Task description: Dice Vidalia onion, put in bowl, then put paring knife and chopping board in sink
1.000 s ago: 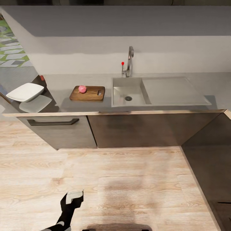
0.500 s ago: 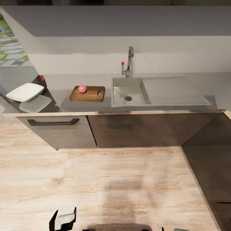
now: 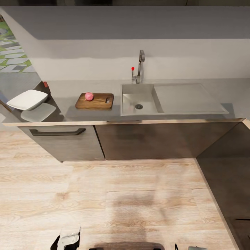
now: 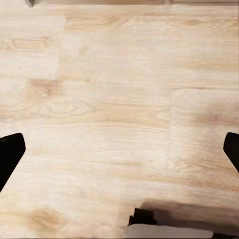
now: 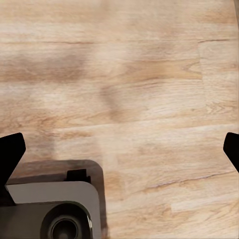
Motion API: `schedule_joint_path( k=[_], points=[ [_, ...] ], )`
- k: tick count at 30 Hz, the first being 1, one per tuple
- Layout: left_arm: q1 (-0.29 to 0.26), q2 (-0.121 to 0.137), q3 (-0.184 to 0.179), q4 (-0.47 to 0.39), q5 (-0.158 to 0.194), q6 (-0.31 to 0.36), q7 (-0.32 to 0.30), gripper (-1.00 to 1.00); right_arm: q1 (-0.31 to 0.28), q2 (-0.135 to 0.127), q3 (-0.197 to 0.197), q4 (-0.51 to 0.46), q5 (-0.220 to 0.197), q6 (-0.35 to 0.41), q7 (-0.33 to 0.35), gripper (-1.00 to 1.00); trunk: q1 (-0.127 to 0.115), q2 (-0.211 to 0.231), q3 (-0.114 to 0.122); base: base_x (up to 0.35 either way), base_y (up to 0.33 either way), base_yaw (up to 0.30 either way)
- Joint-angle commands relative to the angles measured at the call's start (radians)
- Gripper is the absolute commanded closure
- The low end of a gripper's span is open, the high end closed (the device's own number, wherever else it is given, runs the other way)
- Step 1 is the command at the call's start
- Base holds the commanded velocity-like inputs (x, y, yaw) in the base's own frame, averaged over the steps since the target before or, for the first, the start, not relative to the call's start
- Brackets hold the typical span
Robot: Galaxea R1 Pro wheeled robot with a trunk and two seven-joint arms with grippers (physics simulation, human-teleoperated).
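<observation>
- Head view: the onion (image 3: 89, 96) sits on the left end of the board (image 3: 95, 101), left of the sink (image 3: 140, 100); the bowl (image 3: 27, 99) is far left.
- Round, firm, likely slippery: pinch across its middle.
- The red speck (image 3: 45, 84) behind the bowl may be the knife.
- Left gripper (image 4: 119, 152) and right gripper (image 5: 119, 152) hang over the floor (image 3: 114, 194), spread wide, empty.

- pale pink round onion (image 3: 89, 96) on brown wooden chopping board (image 3: 99, 102)
- glossy white squarish bowl (image 3: 27, 99)
- grey metallic countertop (image 3: 66, 95)
- light wood-grain plank floor (image 3: 132, 194)
</observation>
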Motion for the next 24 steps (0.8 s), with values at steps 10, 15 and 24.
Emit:
schedule_joint_path(
  k=[10,15,24],
  points=[
    [-0.001,0.007,-0.009,0.003,0.000,0.367,0.002,-1.00,-0.001,0.004,-0.009,0.009,0.010,-0.003,-0.014,-1.00,0.000,-0.002,-0.001,0.000,0.000,0.000],
    [-0.001,0.007,-0.009,0.003,0.000,0.381,0.002,-1.00,-0.001,0.007,-0.009,0.010,0.008,-0.004,-0.014,-1.00,0.000,-0.002,0.001,0.000,0.000,0.000],
    [-0.001,0.007,-0.009,0.003,0.000,0.382,0.003,-1.00,-0.001,0.008,-0.008,0.012,0.007,-0.005,-0.014,-1.00,0.000,-0.002,0.014,0.000,0.000,0.000]
  ],
)
